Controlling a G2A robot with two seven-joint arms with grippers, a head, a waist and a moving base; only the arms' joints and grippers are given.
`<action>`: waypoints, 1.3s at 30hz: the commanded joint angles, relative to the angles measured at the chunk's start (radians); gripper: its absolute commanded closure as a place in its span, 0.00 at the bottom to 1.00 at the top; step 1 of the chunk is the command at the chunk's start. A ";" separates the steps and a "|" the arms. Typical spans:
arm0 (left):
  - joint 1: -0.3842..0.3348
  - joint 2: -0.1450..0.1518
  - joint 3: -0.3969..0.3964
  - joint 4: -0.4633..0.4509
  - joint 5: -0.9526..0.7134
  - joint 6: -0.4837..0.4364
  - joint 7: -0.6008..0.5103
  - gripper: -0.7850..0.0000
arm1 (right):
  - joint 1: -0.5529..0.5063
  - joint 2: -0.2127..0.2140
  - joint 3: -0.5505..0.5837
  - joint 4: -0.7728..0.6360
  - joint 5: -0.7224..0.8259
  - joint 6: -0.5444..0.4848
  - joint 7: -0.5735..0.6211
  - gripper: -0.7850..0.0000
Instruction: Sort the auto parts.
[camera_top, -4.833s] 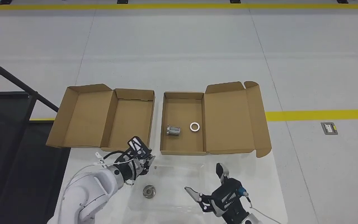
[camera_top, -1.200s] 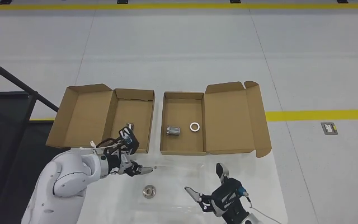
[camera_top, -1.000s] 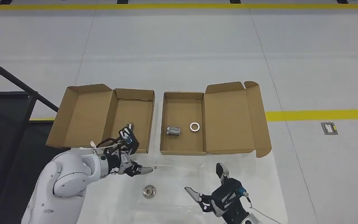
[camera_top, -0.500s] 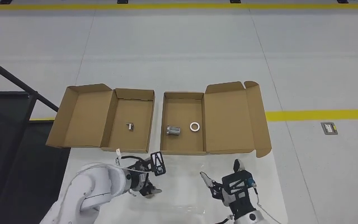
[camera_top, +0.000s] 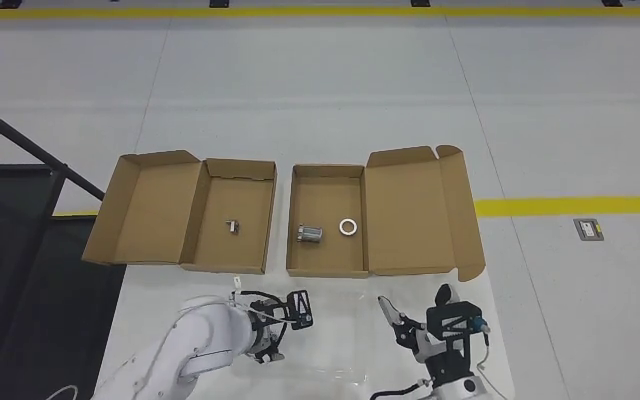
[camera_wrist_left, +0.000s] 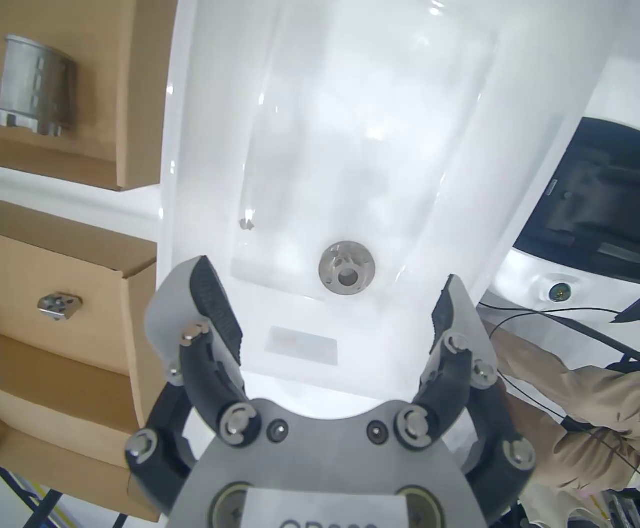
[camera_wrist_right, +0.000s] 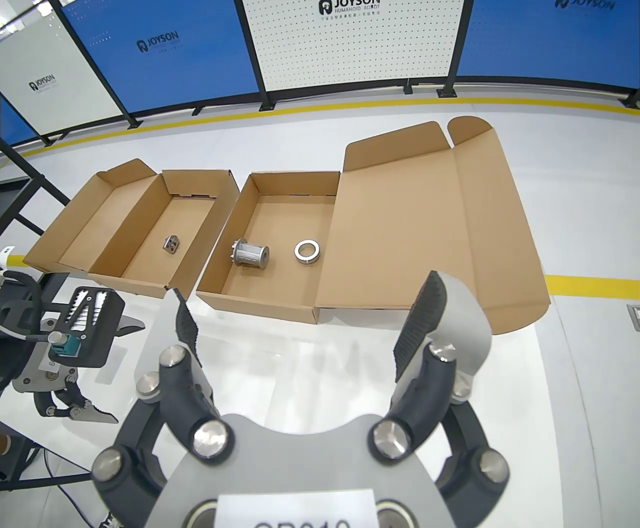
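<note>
Fingers (camera_wrist_left: 215, 310) of left arm wide apart, empty, near flange (camera_wrist_left: 346, 268).

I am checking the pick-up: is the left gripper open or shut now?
Open. The left gripper has its fingers wide apart, holding nothing; the round metal part lies free in the clear plastic bin beyond them.

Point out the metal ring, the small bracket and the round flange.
metal ring (camera_wrist_right: 298, 251): right wrist view, on its band.
small bracket (camera_wrist_right: 172, 244): right wrist view, middle of its plate.
round flange (camera_wrist_left: 364, 272): left wrist view, flat face beside the bore.
</note>
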 joint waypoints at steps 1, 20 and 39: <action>0.000 0.000 0.001 0.000 0.000 0.000 0.000 0.00 | 0.000 0.000 0.000 0.000 0.000 0.000 0.000 0.00; -0.029 -0.020 0.109 0.118 0.075 0.025 -0.024 0.17 | 0.000 0.000 0.000 0.000 0.000 0.000 0.000 0.00; -0.038 -0.026 0.153 0.178 0.110 0.010 -0.010 0.52 | 0.000 0.000 0.000 0.000 0.000 0.000 0.000 0.00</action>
